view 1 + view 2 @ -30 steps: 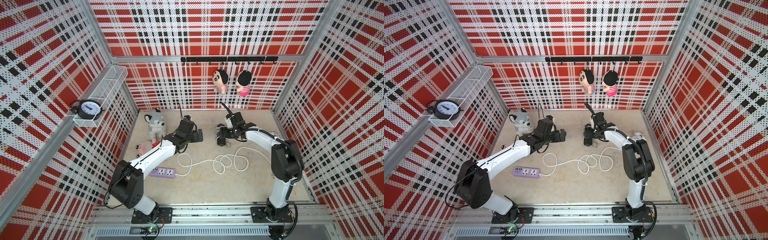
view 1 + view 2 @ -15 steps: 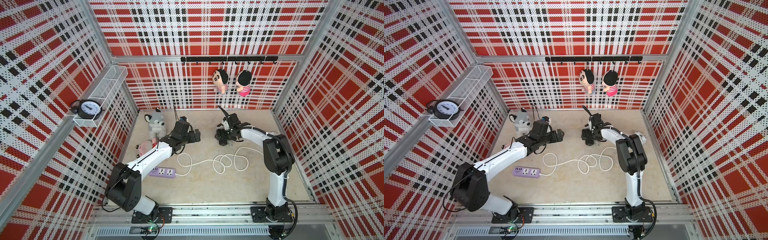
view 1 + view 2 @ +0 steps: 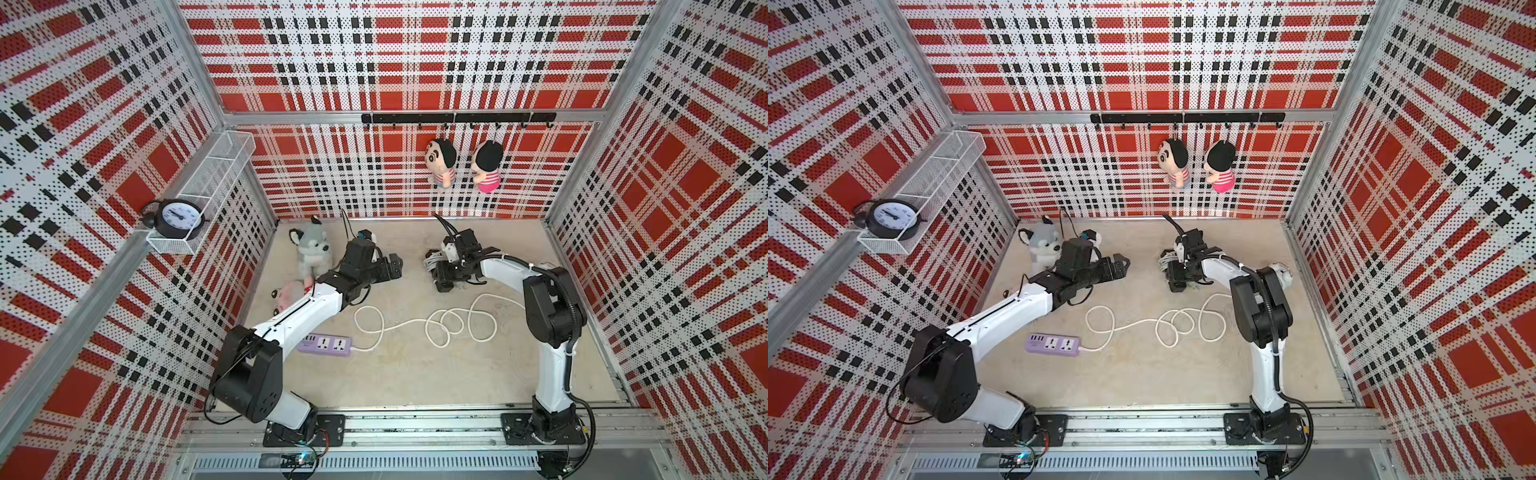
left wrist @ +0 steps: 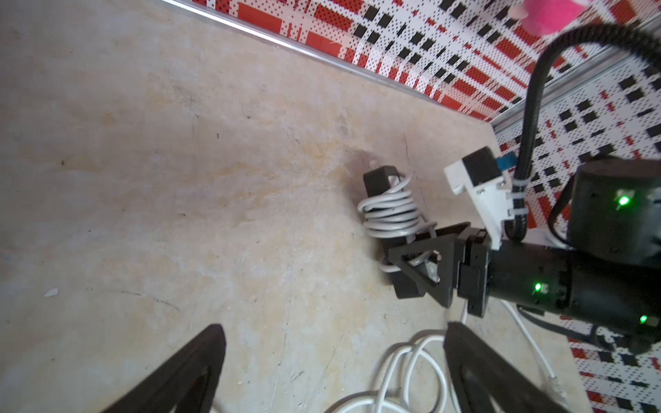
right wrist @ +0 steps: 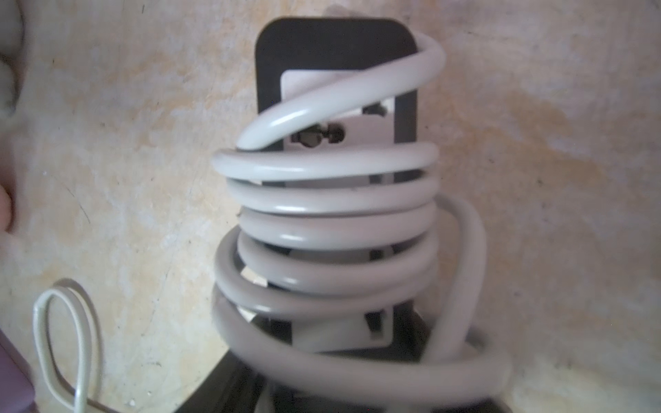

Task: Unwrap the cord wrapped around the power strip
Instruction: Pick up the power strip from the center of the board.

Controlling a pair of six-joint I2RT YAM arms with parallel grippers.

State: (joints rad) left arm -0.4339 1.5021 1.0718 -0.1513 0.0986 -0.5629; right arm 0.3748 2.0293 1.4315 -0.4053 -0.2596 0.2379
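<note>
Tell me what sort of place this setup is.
Likely a staged robot test cell, not a real room: plaid perforated panels wall it in, the left arm and right arm are bolted to a front rail, and plush dolls hang from a hook bar as props.

Husky plush (image 3: pixel 311 249) — clock (image 3: pixel 179 214) in wire basket (image 3: pixel 224 162)

No writing I can read, clock (image 3: pixel 178 214) dial marks too small for me to make out, black power strip (image 5: pixel 336 43) shows no legible print.
</note>
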